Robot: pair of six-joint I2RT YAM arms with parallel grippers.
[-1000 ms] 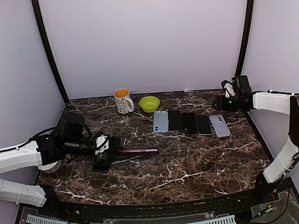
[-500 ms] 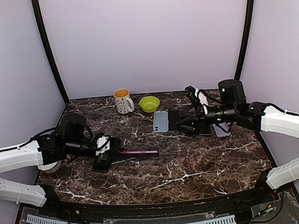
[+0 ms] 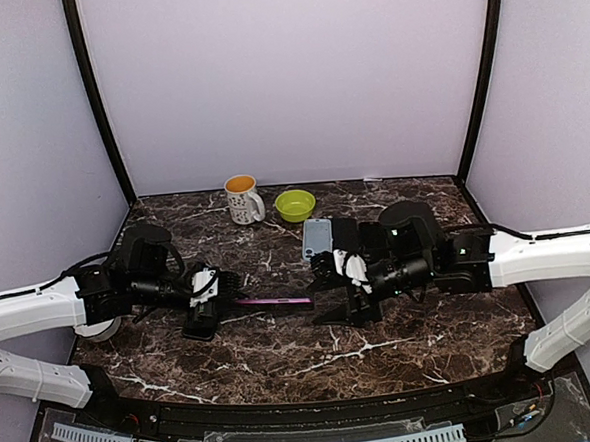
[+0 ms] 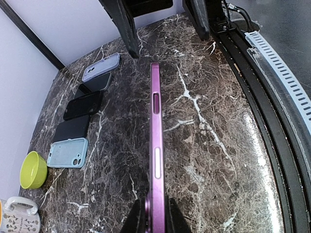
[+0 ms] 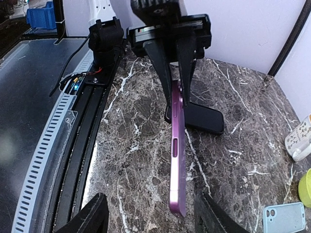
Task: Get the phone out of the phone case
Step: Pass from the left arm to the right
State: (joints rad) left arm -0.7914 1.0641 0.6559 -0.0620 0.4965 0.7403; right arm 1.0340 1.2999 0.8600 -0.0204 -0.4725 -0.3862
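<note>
Over the marble table [image 3: 403,345], the left gripper [image 3: 230,301] was clenched on one end of the purple cased phone [image 3: 275,300], held edge-up, well above the surface. The right gripper [image 3: 327,293] stood released, straddling the free end. It needed to close squarely on the thin rim, then peel gently.

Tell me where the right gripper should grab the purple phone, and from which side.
Grip the purple phone at its free end, coming along its length from the right. It is held edge-up, the left gripper shut on its other end, so the open right gripper can likely straddle its broad faces.
</note>
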